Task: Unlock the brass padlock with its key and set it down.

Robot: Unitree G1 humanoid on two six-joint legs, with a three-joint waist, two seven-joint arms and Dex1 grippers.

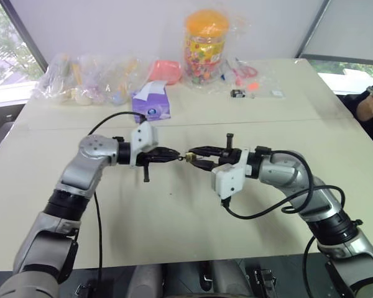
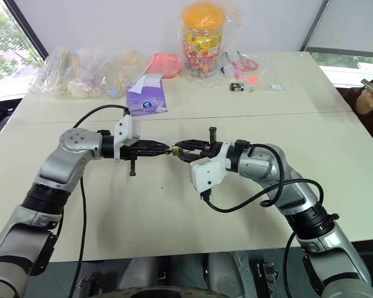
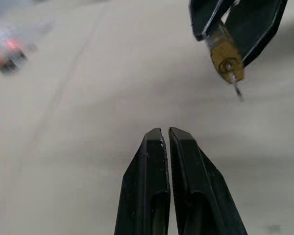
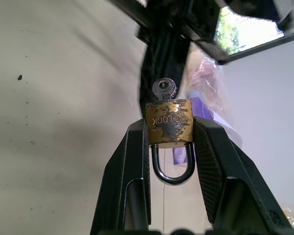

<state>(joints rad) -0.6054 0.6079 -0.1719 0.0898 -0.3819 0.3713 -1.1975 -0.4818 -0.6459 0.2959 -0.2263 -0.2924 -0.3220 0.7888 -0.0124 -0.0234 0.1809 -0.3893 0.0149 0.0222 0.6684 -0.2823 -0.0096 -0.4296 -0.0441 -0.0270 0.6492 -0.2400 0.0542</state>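
Above a pale table (image 1: 174, 236), the shut, empty left gripper (image 1: 176, 155) meets the right gripper (image 1: 193, 153) clamping one padlock (image 4: 169, 122) with one key (image 4: 163, 89) in it, while beyond lie one tissue pack (image 1: 152, 100), clear bags (image 1: 87, 77) and a jar (image 1: 205, 46) of colourful bits.

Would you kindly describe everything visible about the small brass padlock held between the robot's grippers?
The small brass padlock is a worn yellow-gold block with scuffed stamped lettering and a silvery shackle, seemingly closed. The right gripper clamps its two sides, holding it above the pale table, shackle toward the wrist. A small silver key sits in its outer end. The shut left gripper is close by, not touching.
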